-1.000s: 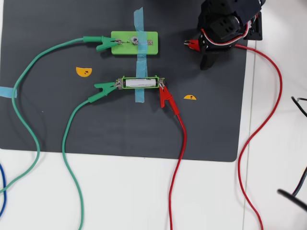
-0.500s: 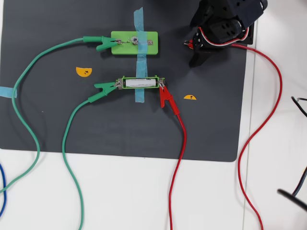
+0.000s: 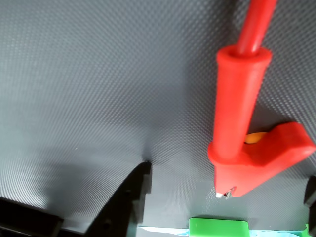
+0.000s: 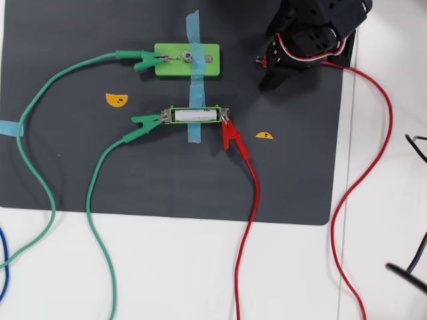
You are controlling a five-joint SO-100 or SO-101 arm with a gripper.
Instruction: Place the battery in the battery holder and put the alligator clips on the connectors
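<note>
The pincer (image 4: 265,62) is open around a red clip (image 3: 247,158) over the dark mat (image 4: 293,173), right of the light-green block (image 4: 187,59).

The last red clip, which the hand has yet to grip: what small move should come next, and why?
Probably line the open fingers up with the red clip and close on it. The battery already sits in its holder, and three clips are on. The right tab of the light-green block alone is bare, and a gap of mat lies between the hand and it.
</note>
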